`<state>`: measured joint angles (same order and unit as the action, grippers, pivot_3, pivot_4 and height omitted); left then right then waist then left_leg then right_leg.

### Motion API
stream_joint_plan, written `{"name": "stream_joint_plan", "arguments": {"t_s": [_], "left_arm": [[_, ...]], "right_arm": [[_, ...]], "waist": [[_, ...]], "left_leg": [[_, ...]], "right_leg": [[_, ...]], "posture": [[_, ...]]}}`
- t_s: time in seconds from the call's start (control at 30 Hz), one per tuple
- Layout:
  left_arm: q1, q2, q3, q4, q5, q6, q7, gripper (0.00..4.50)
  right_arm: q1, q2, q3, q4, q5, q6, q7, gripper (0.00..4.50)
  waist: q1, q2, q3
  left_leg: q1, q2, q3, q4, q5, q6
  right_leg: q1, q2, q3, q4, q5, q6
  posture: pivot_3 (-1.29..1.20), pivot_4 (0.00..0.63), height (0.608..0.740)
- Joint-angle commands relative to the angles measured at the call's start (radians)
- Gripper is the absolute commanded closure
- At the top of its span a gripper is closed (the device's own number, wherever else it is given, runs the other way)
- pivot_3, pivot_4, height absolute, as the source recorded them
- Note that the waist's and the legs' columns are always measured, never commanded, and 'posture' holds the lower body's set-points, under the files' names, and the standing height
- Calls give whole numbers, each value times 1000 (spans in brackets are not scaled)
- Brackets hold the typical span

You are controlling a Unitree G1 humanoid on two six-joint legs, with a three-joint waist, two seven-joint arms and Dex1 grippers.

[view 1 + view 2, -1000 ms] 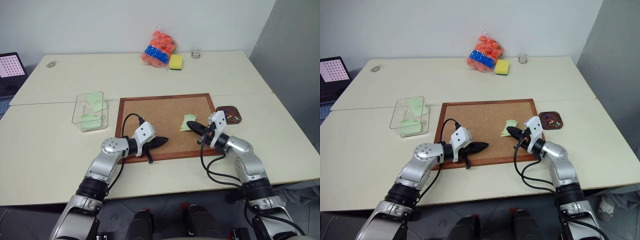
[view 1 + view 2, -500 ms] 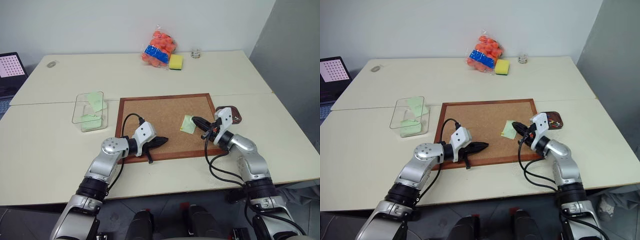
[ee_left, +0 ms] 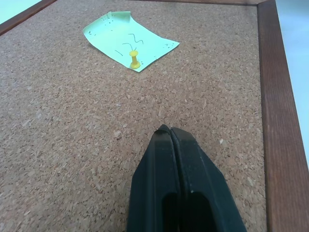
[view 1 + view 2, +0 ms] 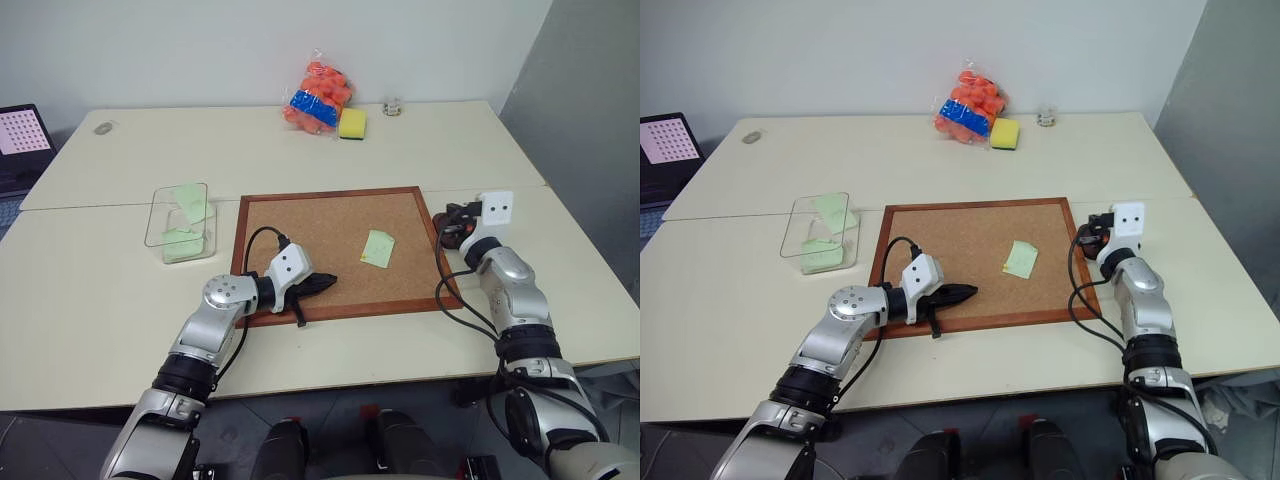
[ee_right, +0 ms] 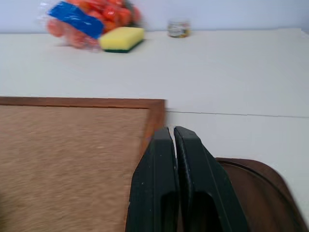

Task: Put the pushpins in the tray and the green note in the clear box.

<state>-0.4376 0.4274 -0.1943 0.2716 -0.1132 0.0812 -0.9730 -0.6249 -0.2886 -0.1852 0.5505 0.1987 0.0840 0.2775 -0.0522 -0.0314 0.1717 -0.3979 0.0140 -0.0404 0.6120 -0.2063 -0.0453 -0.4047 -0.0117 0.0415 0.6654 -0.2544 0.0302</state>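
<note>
While both pincers are pressed together, one green note point(image 4: 378, 248) lies on the corkboard point(image 4: 300, 225) with one yellow pushpin point(image 3: 134, 61) in it. The right pincer point(image 5: 173, 133) hangs over one tray point(image 5: 251, 181) at the board's 3 o'clock. One clear box point(image 4: 181, 222) at 9 o'clock holds two green papers point(image 4: 182, 242).

You won't find much to read here. The green note point(image 3: 129, 41) pinned to the corkboard point(image 3: 58, 125) by a yellow pushpin point(image 3: 134, 60) carries dark pen scribbles, a squiggle and a few small marks near its edges, but none of them forms a letter or number you can make out. The bag of orange items point(image 4: 318, 96) at the far side of the counter point(image 4: 200, 140) has a blue label, too small to read. The laptop screen point(image 4: 22, 132) at the counter's left edge shows a grid of dots, with no legible text.
</note>
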Motion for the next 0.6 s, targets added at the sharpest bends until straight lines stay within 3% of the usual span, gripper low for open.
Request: {"name": "stream_joint_plan", "arguments": {"t_s": [0.03, 0.1, 0.2, 0.6], "left_arm": [[18, 10, -20, 12, 24, 8, -2, 4500], [20, 11, -20, 8, 24, 8, -2, 4500], [24, 13, -21, 4, 24, 7, -3, 4500], [19, 14, -22, 10, 26, 5, -4, 4500]], "right_arm": [[-54, -19, -33, 49, 1, -33, -26, 4482], [-65, -23, -42, 78, 1, -38, -41, 4482], [-72, -24, -54, 101, 7, -40, -53, 3953], [-78, -37, -56, 124, 2, -68, -76, 1352]], "waist": [[0, 0, 0], [0, 0, 0], [0, 0, 0], [-1, 0, 0]], "left_leg": [[0, 0, 0, 0, 0, 0], [0, 0, 0, 0, 0, 0], [0, 0, 0, 0, 0, 0], [0, 0, 0, 0, 0, 0]], "right_leg": [[0, 0, 0, 0, 0, 0], [0, 0, 0, 0, 0, 0], [0, 0, 0, 0, 0, 0], [0, 0, 0, 0, 0, 0]], "posture": [[0, 150, 740], [0, 150, 740], [0, 150, 740], [0, 150, 740]]}}
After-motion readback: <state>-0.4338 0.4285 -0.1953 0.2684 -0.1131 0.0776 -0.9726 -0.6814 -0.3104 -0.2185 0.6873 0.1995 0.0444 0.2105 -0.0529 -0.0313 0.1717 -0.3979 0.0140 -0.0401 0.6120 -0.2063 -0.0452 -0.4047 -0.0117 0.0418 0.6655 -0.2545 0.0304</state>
